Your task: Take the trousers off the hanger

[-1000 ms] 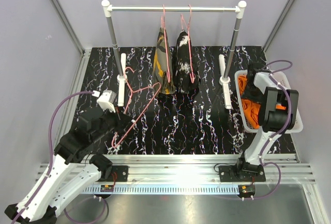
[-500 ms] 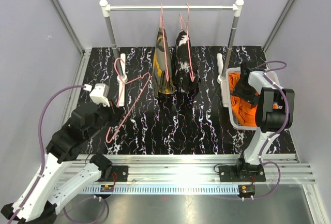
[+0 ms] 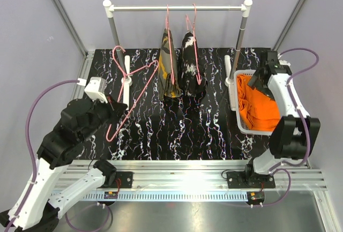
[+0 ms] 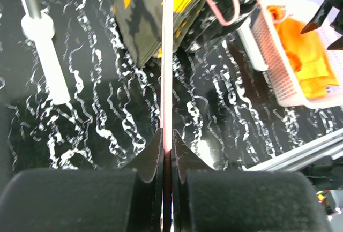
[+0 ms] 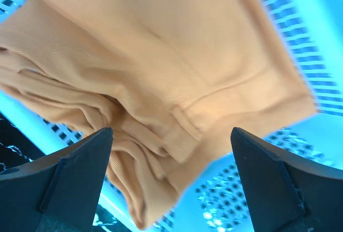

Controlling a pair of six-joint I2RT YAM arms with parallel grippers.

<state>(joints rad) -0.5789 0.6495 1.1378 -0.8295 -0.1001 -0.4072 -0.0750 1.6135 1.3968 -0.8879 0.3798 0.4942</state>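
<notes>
The camouflage trousers point(image 3: 169, 71) and black trousers point(image 3: 191, 68) hang lengthwise from the rail point(image 3: 177, 8) at mid-table; the orange trousers point(image 3: 260, 111) lie in the basket point(image 3: 236, 100) at right. The right gripper point(image 3: 261, 79), fingers apart above that basket, is nearer, the black pair lying to its left; the left gripper point(image 4: 167, 142) is clamped on an empty hanger point(image 3: 134, 87), arm raised.

Black marbled table point(image 3: 214, 130), white basket point(image 3: 237, 109) right, rack feet point(image 3: 126, 82) seemingly planted
</notes>
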